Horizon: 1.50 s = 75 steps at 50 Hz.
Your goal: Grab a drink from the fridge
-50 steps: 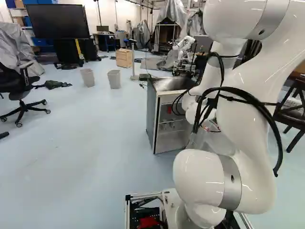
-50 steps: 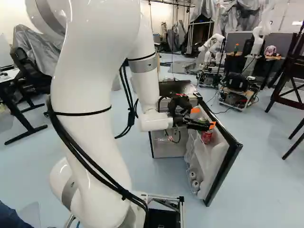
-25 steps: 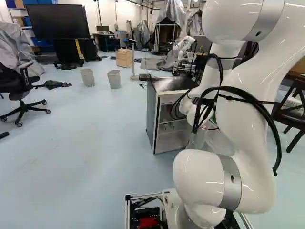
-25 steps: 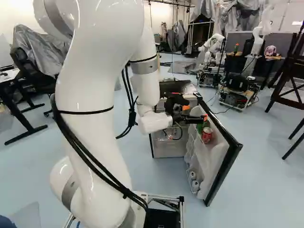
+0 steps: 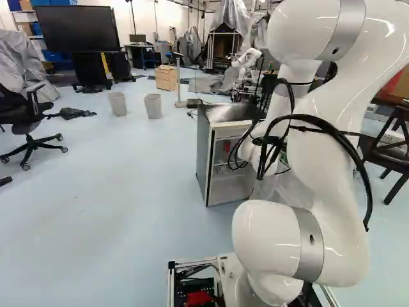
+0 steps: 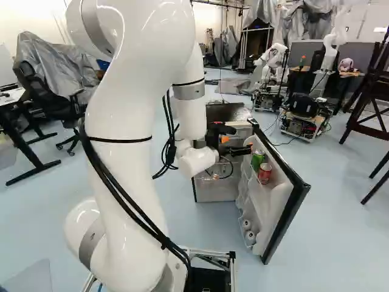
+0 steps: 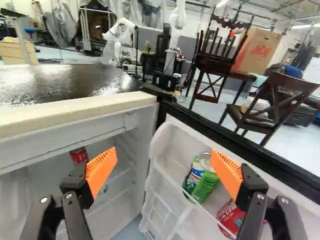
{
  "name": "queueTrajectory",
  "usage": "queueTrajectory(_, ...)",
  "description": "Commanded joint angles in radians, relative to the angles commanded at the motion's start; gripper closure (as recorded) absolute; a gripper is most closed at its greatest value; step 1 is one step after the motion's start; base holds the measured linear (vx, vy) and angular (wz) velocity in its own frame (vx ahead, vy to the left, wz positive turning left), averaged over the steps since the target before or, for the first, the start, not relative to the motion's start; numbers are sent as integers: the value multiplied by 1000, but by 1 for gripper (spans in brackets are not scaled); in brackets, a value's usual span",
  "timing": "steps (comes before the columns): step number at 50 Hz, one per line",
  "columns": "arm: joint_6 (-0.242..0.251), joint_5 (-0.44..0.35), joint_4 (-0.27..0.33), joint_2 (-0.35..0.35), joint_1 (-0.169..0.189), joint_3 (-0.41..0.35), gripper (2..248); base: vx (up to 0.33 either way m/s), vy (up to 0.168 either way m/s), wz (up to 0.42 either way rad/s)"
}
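1. Two drinks' worth of colour show in the open door (image 6: 292, 210) of our fridge (image 5: 208, 157): a red can (image 7: 231, 217) and something green (image 7: 205, 185). We cannot tell whether the green is one can or two touching.
2. Both stand in the door's upper bin, behind its front rail, the green nearer the hinge edge and the red nearer the free edge.
3. Our gripper (image 6: 239, 143) hangs over the gap between the fridge's front and the door, near the green drink.
4. In the wrist view our gripper (image 7: 164, 167) is spread, its orange pads (image 7: 101, 170) well apart. The green drink lies ahead of it, close beside the finger on the door side; the red can sits partly behind that same finger.
5. Past the other finger we see a second red can (image 7: 79, 155) inside the fridge, high up; its lower part is hidden by the finger.
6. Low in the door, toward the bottom edge, two round white things (image 6: 246, 224) sit in a rack.
7. Our arm (image 6: 121, 121) rises in front of the fridge. Past the fridge we see another robot (image 7: 120, 40), and on the floor two bins (image 5: 117, 103) near a wooden drawer unit (image 5: 166, 77).
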State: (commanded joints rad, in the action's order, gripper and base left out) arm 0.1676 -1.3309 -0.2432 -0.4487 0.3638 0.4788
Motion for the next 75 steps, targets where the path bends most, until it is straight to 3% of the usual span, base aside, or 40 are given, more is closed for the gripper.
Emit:
queueTrajectory(43, 0, 27, 441, -133, 0, 42, 3, 0, 0, 0)
queueTrajectory(52, 0, 29, 468, -163, 0, 53, 3, 0, 0, 0)
queueTrajectory(75, 0, 30, 471, -239, 0, 86, 3, 0, 0, 0)
